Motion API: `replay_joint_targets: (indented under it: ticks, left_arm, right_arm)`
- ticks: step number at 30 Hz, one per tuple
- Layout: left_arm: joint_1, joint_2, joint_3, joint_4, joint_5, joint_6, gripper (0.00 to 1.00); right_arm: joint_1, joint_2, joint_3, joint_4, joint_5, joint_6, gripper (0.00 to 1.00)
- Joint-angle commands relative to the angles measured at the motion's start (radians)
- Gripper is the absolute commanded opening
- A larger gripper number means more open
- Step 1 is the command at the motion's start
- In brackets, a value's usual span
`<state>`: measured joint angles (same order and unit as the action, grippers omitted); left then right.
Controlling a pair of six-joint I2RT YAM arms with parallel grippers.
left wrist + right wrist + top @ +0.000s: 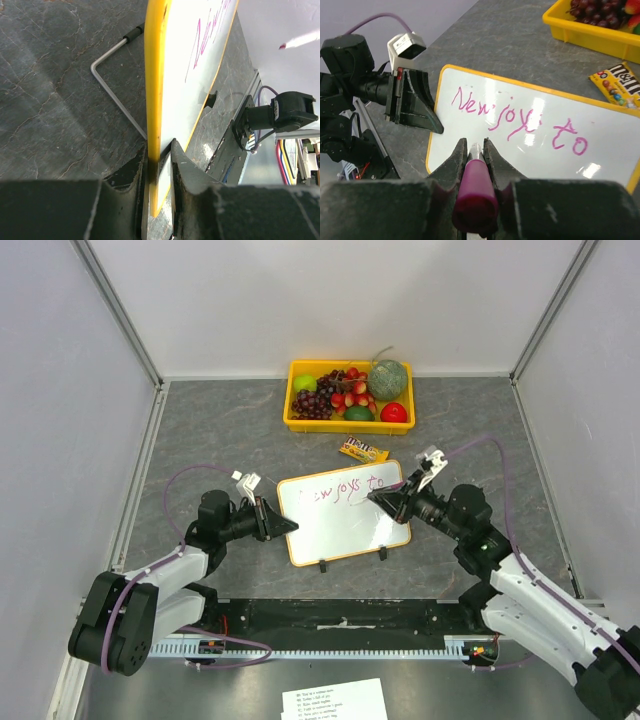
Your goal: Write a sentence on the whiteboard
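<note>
Counts showing on the worktop [220,440]
One whiteboard [340,530] is carrying one sentence [345,492] of three words; one marker [476,180], one candy packet [363,450], one yellow tray [330,426] of fruit [390,378] and one paper sheet [335,700] are showing, with two arms: left arm [160,575], right arm [530,590].

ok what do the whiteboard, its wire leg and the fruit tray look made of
Whiteboard: glossy white coated surface, showing light reflections, in a yellow-orange frame, probably plastic. Wire leg: bent bare metal rod, grey sheen, black tip. Fruit tray: yellow, smooth moulded walls, likely plastic.
</note>
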<state>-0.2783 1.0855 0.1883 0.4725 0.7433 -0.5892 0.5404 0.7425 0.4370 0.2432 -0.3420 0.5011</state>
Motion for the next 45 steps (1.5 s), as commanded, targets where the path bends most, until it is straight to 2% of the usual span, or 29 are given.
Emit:
replay_joint_targets:
  ticks: [1,5,12,27,34,45]
  left_arm:
    - [0.002,-0.004,0.011,-0.014,-0.062,0.049,0.02]
    - [0.002,-0.006,0.01,-0.012,-0.071,0.051,0.02]
    - [-0.015,0.017,0.011,-0.009,-0.1,0.046,0.02]
    - [-0.084,0.004,0.03,-0.081,-0.202,0.061,0.02]
    - [-0.084,0.001,0.025,-0.074,-0.191,0.063,0.02]
    - [-0.085,0.014,0.031,-0.069,-0.182,0.066,0.02]
  right_arm:
    - [0.122,0.021,0.04,-0.034,0.138,-0.07,0.0]
    - [0.207,0.046,0.036,-0.009,0.218,-0.084,0.0]
    - [0.253,0.077,0.017,0.073,0.284,-0.07,0.0]
    - [0.335,0.127,0.032,0.126,0.371,-0.087,0.0]
    - [0.345,0.083,0.005,0.117,0.422,-0.069,0.0]
    - [0.345,0.089,0.005,0.111,0.422,-0.068,0.0]
